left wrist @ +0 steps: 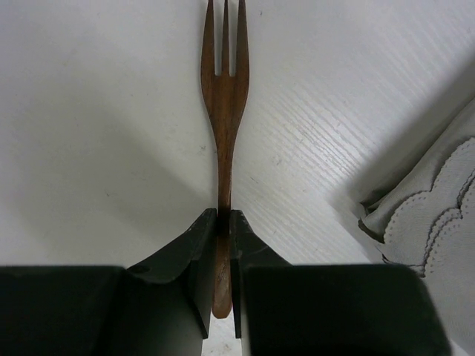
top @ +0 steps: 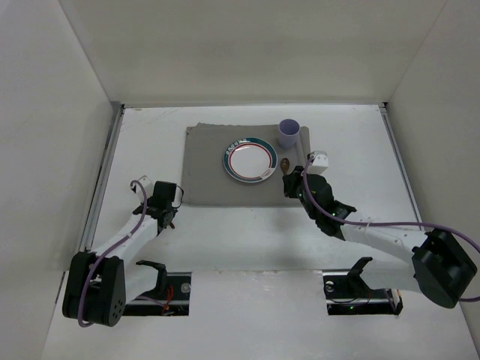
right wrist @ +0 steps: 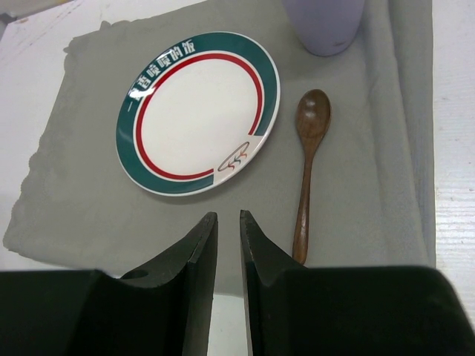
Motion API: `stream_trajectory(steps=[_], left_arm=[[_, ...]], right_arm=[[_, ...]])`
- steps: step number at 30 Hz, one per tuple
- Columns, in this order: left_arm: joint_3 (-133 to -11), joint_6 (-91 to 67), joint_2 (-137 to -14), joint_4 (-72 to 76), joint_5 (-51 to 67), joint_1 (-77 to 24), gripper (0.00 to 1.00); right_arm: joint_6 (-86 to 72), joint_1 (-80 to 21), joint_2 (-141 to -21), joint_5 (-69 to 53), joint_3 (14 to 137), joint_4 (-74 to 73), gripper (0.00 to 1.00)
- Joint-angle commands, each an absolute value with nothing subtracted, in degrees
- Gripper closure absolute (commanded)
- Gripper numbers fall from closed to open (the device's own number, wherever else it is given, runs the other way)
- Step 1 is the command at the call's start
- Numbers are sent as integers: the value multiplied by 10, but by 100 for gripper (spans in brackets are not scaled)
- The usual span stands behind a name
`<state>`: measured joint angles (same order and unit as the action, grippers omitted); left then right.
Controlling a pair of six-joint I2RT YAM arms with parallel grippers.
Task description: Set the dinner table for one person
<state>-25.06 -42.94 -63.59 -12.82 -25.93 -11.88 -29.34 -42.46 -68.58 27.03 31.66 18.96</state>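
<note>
Two claws work over your dinner table [top: 247, 240], the white surface lying under everything. Your left gripper [left wrist: 224, 222] pinches a wooden fork [left wrist: 224, 111] by its handle, tines pointing away, above bare table just left of the near-left corner of the grey placemat [right wrist: 82, 193]. Your right gripper [right wrist: 228, 222] has its fingers almost pressed together, holding nothing, over the near edge of the cloth. On the cloth lie the plate [right wrist: 197, 111], the spoon [right wrist: 308, 170] just right of it, and a lilac cup [right wrist: 326, 26] at the far right.
</note>
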Motion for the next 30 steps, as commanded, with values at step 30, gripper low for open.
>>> stream_trajectory(steps=[30], left_arm=[[-395, -329, -656, -135, -370, -333, 96]], right_arm=[[-286, -418, -660, 274, 322, 226, 76]])
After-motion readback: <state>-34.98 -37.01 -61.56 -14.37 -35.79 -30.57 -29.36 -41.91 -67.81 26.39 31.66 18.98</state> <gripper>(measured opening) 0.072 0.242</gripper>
